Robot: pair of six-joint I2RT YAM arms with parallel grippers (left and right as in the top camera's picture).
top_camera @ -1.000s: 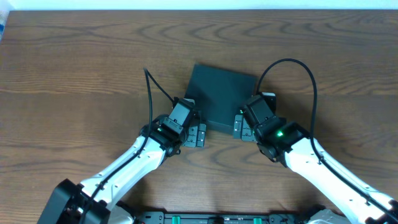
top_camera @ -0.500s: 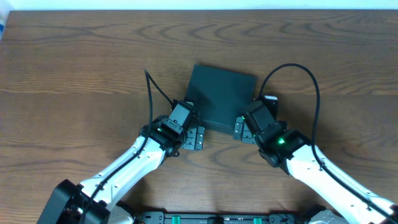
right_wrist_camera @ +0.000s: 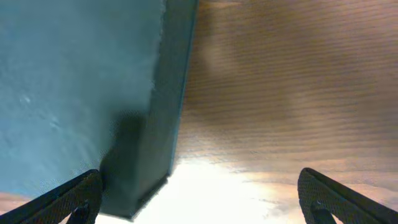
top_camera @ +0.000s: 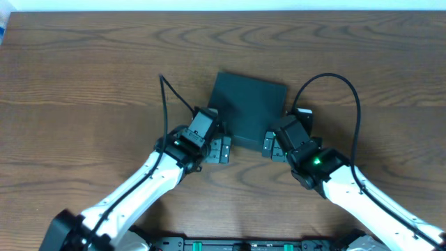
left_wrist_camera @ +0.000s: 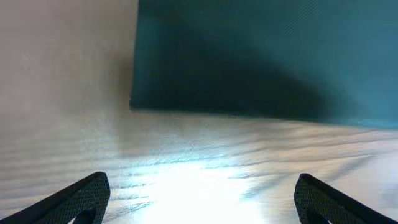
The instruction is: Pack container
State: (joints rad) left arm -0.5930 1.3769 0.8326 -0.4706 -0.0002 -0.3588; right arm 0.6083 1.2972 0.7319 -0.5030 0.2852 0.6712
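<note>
The container (top_camera: 249, 109) lies flat on the wooden desk (top_camera: 83, 84), just above the middle of the overhead frame and turned a little askew to the desk's edges. Its top shows as one plain dark teal surface. The left hand (top_camera: 221, 150) sits at the container's lower left corner and the right hand (top_camera: 270, 144) at its lower right corner, both just beside the near edge; from above I cannot tell whether either touches it. Both hands are open, with jaws spread wide and nothing between them. In the left wrist view the two fingertips (left_wrist_camera: 81, 196) stand in the bottom corners of the frame with bare, brightly lit desk between them, and the container's side fills the upper part, clear of the tips. In the right wrist view the container's corner and side wall take up the left half, reaching down close to the left fingertip (right_wrist_camera: 71, 196), with wood grain on the right. A black cable (top_camera: 171, 97) rises from the left arm, and another (top_camera: 334, 84) loops above the right arm, where a green light (top_camera: 317, 162) glows.
</note>
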